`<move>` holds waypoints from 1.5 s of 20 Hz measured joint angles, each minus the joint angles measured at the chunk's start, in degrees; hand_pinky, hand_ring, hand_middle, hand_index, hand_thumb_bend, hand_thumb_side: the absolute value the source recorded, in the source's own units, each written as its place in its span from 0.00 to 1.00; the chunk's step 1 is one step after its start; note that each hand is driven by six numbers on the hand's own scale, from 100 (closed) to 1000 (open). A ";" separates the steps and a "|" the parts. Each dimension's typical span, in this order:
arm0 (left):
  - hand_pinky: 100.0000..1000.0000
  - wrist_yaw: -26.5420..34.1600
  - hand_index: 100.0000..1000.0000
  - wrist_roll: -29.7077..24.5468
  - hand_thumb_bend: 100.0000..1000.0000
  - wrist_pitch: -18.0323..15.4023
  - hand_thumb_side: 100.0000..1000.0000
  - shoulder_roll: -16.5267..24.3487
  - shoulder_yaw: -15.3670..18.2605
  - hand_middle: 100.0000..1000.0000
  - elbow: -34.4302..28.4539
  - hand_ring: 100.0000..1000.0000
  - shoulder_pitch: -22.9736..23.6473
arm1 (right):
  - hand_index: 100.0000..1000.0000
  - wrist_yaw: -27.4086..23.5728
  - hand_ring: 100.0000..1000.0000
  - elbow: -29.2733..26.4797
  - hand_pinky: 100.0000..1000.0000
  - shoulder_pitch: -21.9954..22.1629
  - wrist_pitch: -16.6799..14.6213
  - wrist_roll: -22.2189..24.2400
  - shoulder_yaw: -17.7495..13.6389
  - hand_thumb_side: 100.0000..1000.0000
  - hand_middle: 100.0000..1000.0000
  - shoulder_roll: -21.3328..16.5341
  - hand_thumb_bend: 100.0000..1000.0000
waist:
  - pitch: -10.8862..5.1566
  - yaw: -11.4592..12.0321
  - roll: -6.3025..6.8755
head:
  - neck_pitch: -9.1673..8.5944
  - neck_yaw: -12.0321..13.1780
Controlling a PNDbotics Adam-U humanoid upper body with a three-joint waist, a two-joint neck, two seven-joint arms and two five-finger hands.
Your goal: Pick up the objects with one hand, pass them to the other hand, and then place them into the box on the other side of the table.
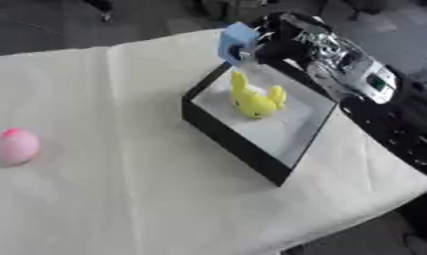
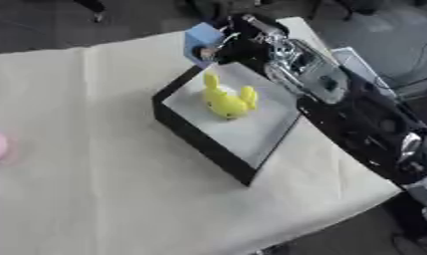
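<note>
Blue block (image 1: 237, 42): gripped in the curled fingers of the right hand (image 1: 277, 42), over the box (image 1: 230, 133) far corner, 12 o'clock.
Yellow toy (image 1: 255, 98): inside box.
Pink ball (image 1: 15, 146): on table (image 1: 121, 189), 9 o'clock.

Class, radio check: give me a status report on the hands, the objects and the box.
Right hand shut on blue block, above the box's far corner. Left hand not in view. Yellow toy lies in black box; pink ball on the cloth at far left. Nothing in the way.
</note>
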 measured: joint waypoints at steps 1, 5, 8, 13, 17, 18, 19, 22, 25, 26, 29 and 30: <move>0.75 0.68 0.82 0.42 0.24 0.45 0.48 0.23 0.47 0.51 -0.17 0.55 0.10 | 0.57 0.92 0.59 0.44 0.84 0.82 -0.49 -0.07 -0.29 0.03 0.34 0.00 0.35 | 0.04 0.01 0.00 | -0.03 0.03; 0.75 2.12 0.82 1.62 0.24 1.65 0.47 0.70 1.65 0.51 -0.41 0.55 0.27 | 0.60 5.25 0.61 1.55 0.83 3.65 -2.32 1.24 -1.03 0.03 0.37 0.01 0.36 | 0.06 -0.01 0.04 | -0.04 0.41; 0.75 2.66 0.82 2.20 0.24 2.11 0.47 0.89 2.03 0.51 -0.67 0.55 0.27 | 0.67 10.06 0.67 1.86 0.84 4.72 -3.94 3.83 -1.35 0.03 0.45 0.01 0.35 | 0.08 -0.02 0.15 | -0.04 0.78; 0.75 2.77 0.82 2.68 0.24 2.41 0.47 0.94 2.34 0.51 -0.74 0.55 0.26 | 0.98 18.75 0.86 2.82 0.92 5.57 -7.46 8.30 -2.21 0.00 0.79 0.01 0.33 | 0.09 -0.03 0.29 | -0.04 1.26; 0.76 2.72 0.82 2.95 0.24 2.67 0.47 1.19 2.35 0.51 -0.74 0.55 0.26 | 1.00 26.12 0.97 2.84 0.98 6.33 -11.17 12.24 -3.11 0.14 0.89 0.01 0.50 | 0.10 -0.07 0.27 | -0.04 1.62; 0.76 2.70 0.82 3.00 0.24 2.72 0.46 1.37 2.36 0.51 -0.74 0.55 0.26 | 1.00 28.00 0.97 2.84 0.98 6.51 -11.86 13.25 -3.35 0.14 0.90 0.01 0.51 | 0.10 -0.08 0.26 | -0.04 1.70; 0.76 2.69 0.82 3.05 0.25 2.77 0.46 1.42 2.36 0.51 -0.74 0.55 0.26 | 1.00 29.75 0.98 2.84 0.98 6.54 -12.36 14.21 -3.57 0.15 0.91 0.01 0.52 | 0.10 -0.09 0.25 | -0.03 1.79; 0.76 2.62 0.82 3.11 0.25 2.83 0.47 1.42 2.36 0.51 -0.73 0.55 0.22 | 1.00 33.35 0.99 2.87 0.98 6.54 -12.98 15.96 -4.20 0.12 0.92 0.01 0.51 | 0.10 -0.09 0.20 | -0.03 1.92; 0.76 2.23 0.82 3.16 0.26 2.92 0.46 1.48 2.36 0.51 -0.66 0.56 0.00 | 1.00 33.81 0.99 2.66 0.99 6.46 -13.08 15.77 -5.07 0.07 0.92 0.09 0.41 | 0.09 -0.09 0.13 | -0.02 2.32; 0.76 2.10 0.83 3.09 0.27 3.01 0.46 1.67 2.36 0.52 -0.62 0.56 -0.19 | 1.00 32.94 0.98 2.11 0.99 6.37 -12.96 14.96 -5.47 0.09 0.91 0.31 0.11 | 0.09 -0.09 0.14 | 0.02 2.61; 0.77 1.50 0.84 2.07 0.29 3.74 0.44 2.65 2.23 0.53 0.21 0.57 -1.53 | 1.00 26.51 0.98 -0.91 1.00 5.44 -12.42 10.11 -6.73 0.15 0.92 1.43 0.00 | 0.08 -0.10 0.34 | 0.41 4.56; 0.78 1.21 0.84 1.14 0.32 4.13 0.44 3.14 1.91 0.53 0.90 0.58 -2.50 | 1.00 23.60 0.98 -2.32 1.00 5.18 -12.59 8.09 -7.01 0.20 0.93 1.76 0.00 | 0.06 -0.08 0.43 | 0.55 5.44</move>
